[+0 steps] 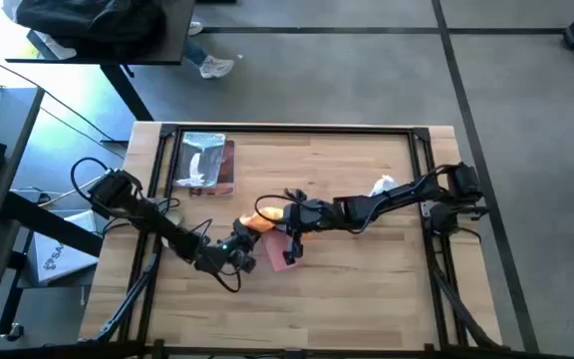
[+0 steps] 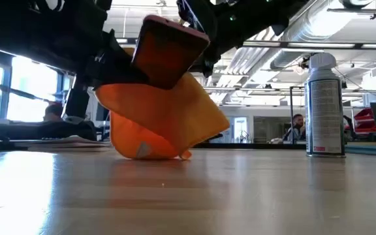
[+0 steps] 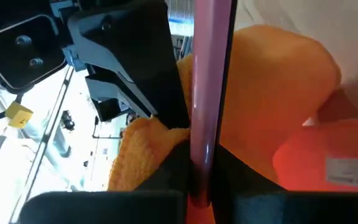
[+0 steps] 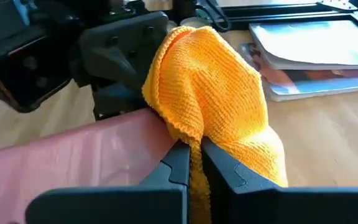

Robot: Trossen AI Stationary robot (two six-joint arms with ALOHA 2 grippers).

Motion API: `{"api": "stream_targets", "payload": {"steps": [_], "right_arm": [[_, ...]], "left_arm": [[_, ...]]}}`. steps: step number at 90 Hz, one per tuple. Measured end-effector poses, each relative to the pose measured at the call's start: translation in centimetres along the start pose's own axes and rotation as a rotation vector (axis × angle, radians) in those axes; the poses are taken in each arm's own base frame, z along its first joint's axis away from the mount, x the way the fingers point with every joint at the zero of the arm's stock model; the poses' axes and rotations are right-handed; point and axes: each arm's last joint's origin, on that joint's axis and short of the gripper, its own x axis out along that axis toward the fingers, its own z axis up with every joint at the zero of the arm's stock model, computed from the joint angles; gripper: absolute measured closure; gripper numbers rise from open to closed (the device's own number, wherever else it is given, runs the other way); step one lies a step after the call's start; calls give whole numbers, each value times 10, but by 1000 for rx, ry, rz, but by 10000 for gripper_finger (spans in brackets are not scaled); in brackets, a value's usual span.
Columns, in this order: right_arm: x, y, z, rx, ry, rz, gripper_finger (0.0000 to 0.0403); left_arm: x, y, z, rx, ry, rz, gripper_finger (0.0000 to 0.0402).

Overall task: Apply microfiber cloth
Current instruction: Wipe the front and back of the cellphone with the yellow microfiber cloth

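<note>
A phone in a pink case [image 2: 168, 52] is held tilted above the table's middle, with my left gripper [image 1: 239, 249] shut on it. The orange-yellow microfiber cloth [image 2: 165, 117] is bunched against the phone and sags below it. My right gripper [image 4: 195, 163] is shut on the cloth right beside the phone's pink side [image 4: 73, 152]. From above, the cloth [image 1: 257, 220] shows between the two grippers, and the phone [image 1: 285, 251] lies just toward the table's near edge from it. My left gripper pinches the phone between its two fingers; the phone stands edge-on between them [image 3: 205, 155]. The phone is lifted clear of the table and tilted. The cloth lies against both of its faces. My right gripper pinches a bunched fold of the cloth [image 4: 194, 143] between its two fingers, coming nearly level from the table's right. Several layers sit in the hold. The cloth bulges slack over the fingers, and its lower end [image 2: 142, 151] rests on the table.
A silvery packet with a brown edge [image 1: 205, 165] lies at the table's far left. A white spray can [image 2: 324, 108] stands upright on the right side. Black frame rails [image 1: 297, 130] run round the tabletop. People sit at desks in the room behind.
</note>
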Motion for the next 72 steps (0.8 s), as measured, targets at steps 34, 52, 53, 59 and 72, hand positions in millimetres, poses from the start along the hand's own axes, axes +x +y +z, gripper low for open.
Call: {"api": "stream_targets", "payload": {"steps": [34,52,53,59,72], "right_arm": [[-1,13,3,-31,-47,126,403],[0,15,7,12,-99,193,403],[1,15,8,16,-101,199,403],[3,16,8,41,-113,237,403],[3,18,8,80,-108,298,403]], "left_arm": [[5,-1,0,-151,-97,-62,390],[17,3,-5,-160,-92,-64,390],[18,3,-5,-161,-92,-65,390],[22,4,-8,-158,-84,-67,390],[29,3,-14,-136,-47,-77,390]]}}
